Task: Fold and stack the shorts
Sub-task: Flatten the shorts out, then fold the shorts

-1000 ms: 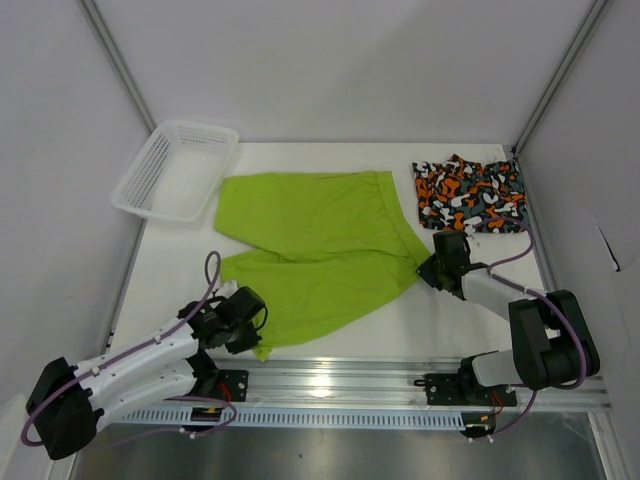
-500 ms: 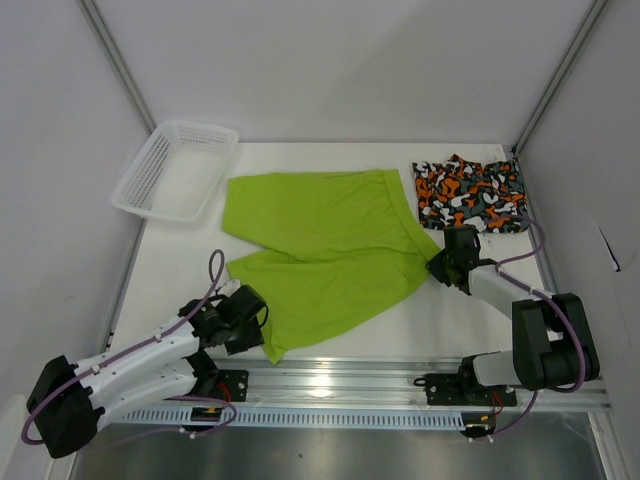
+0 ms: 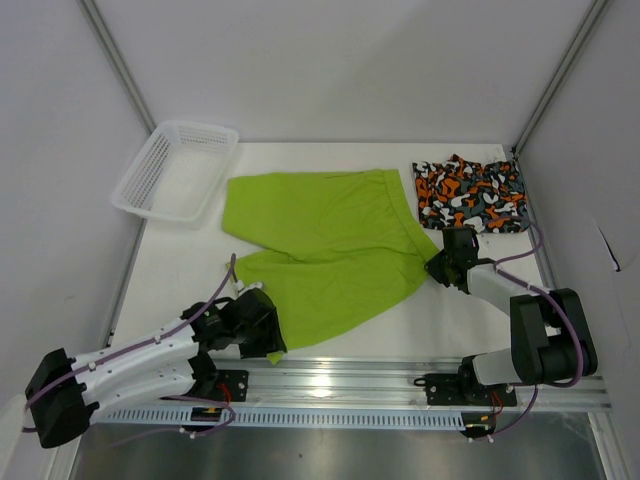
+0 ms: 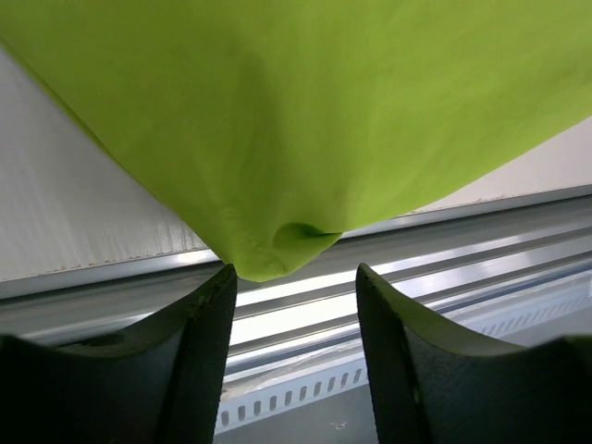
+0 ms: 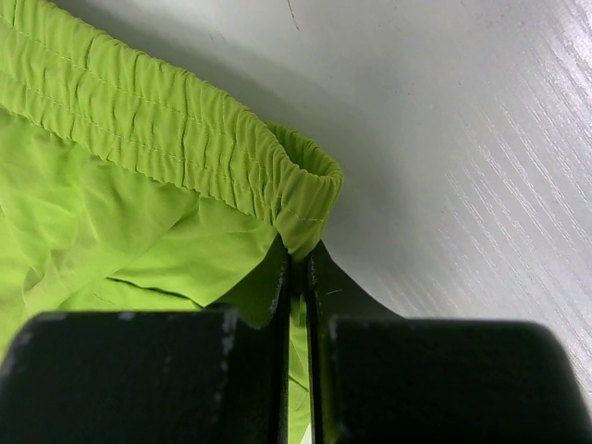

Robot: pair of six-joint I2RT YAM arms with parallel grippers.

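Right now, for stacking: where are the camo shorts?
Top view: the camo shorts lie in the far right corner of the table, beside the lime green shorts.

The top view is bright, with even, diffuse light from above. Shadows on the table [image 3: 450, 320] are faint and soft-edged. The rail [image 3: 330, 375] throws back a white glare along its length. This view is sharp from edge to edge.

In the left wrist view the green shorts [image 4: 305, 120] look slightly soft. The left fingers [image 4: 199, 342] are dark and blurred, and the rail is blown out in streaks.

In the right wrist view the table shows a streaky sheen, and a soft grey shadow lies beside the waistband [image 5: 185, 120]. The right fingers [image 5: 139, 379] are near-black and out of focus.
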